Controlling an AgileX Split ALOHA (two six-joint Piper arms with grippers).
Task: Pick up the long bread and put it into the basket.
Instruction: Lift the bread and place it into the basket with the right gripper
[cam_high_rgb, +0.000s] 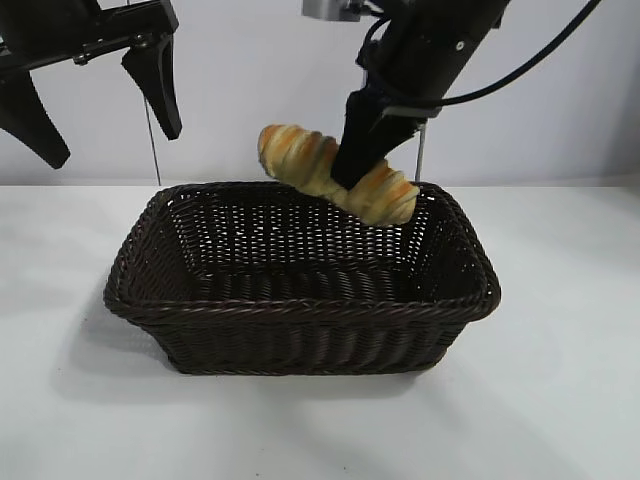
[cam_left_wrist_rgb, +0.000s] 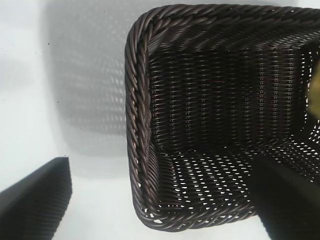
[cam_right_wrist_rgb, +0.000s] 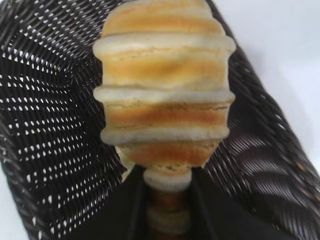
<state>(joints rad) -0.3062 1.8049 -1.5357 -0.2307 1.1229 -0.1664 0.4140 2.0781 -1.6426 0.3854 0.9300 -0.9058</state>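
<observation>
The long bread (cam_high_rgb: 335, 175), golden-yellow with orange-brown ridges, hangs tilted in the air above the far rim of the basket (cam_high_rgb: 300, 310), one end higher at the left. My right gripper (cam_high_rgb: 355, 170) is shut on its middle; in the right wrist view the loaf (cam_right_wrist_rgb: 164, 85) sticks out past the black fingers (cam_right_wrist_rgb: 125, 210) with the basket's woven inside (cam_right_wrist_rgb: 55, 125) below it. The basket is dark brown wicker and holds nothing. My left gripper (cam_high_rgb: 100, 110) hangs open high at the back left, above the basket's left end (cam_left_wrist_rgb: 137, 125).
White tabletop (cam_high_rgb: 560, 400) lies all around the basket. A thin metal rod (cam_high_rgb: 152, 140) stands behind the basket at the left, another behind the right arm. Black cables trail from the right arm at the top right.
</observation>
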